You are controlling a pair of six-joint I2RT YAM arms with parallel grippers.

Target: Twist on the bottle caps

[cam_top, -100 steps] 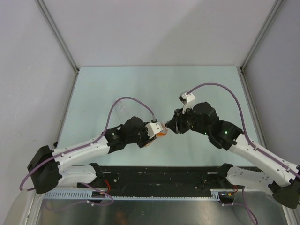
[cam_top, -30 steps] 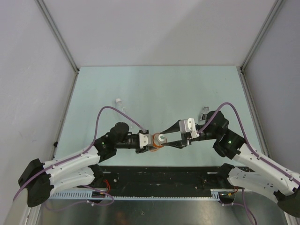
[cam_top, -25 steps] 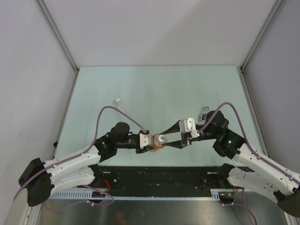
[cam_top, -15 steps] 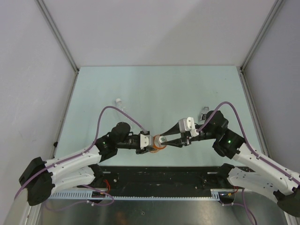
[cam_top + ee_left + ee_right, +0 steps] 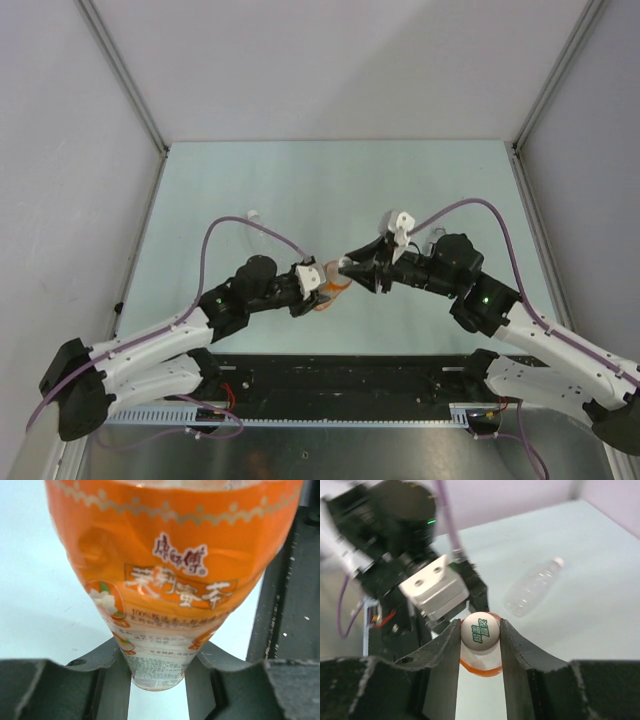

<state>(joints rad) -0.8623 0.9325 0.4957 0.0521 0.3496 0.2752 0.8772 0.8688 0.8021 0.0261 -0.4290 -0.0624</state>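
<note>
Right jaws: clenched on the small round white plastic cap [image 5: 480, 631] with green print, which sits on the neck of the orange-labelled plastic bottle [image 5: 170, 580]. Left jaws: grasping that bottle's body from both sides. The bottle is held between the two arms over the pale green desk [image 5: 300, 180]. Its long axis runs arm to arm, cap end pointing at the right arm. A plain clear plastic bottle [image 5: 532, 587] lies on its side on the desk, well apart.

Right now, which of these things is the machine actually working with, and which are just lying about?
In use:
- orange bottle, gripped by the left hand
- white cap, pinched in the right hand at that bottle's neck

Lying about:
- clear bottle, on its side on the table, touched by neither hand
</note>
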